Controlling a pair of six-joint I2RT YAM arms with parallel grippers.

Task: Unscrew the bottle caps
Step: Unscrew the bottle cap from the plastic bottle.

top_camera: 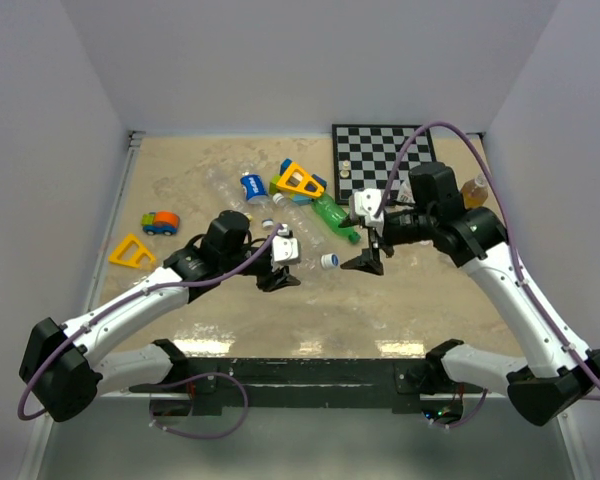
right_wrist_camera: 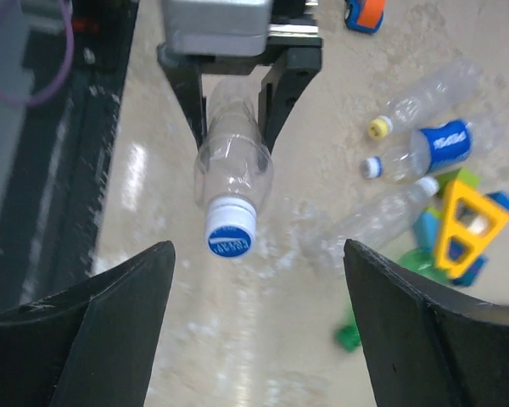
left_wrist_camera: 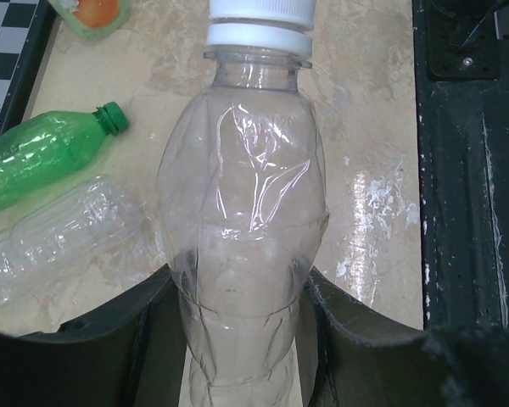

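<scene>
Left pincer is clamped shut on the lower body of a clear bottle, held in the air over the middle of the table, nearer the near edge, neck pointing right. Its cap, white with a blue top, is on and faces the right pincer. That one is wide open, holds nothing, and sits just short of the cap, not touching. Step in hand, by my read: get the right pincer onto that cap. To do it well, line up on the bottle's axis and slide in until the fingers flank the cap's skirt only, not the collar ring behind it. Then close square and turn while the left side holds hard. The bottle wall looks thin and crushable, so it may twist or slip in the left grip. Short turns with regrips seem safer than one long turn. Counts, left to right:
- one yellow triangle and one toy car by the left edge
- three loose clear bottles toward the far edge: one with a yellow cap, one blue-labelled with a white cap, the third's cap hard to tell
- one pile of triangle toys
- one green bottle with a green cap
- one chessboard at the far right corner, with pale pieces too small to count
- one amber bottle beside it, cap unclear

Six bottles in all.
</scene>
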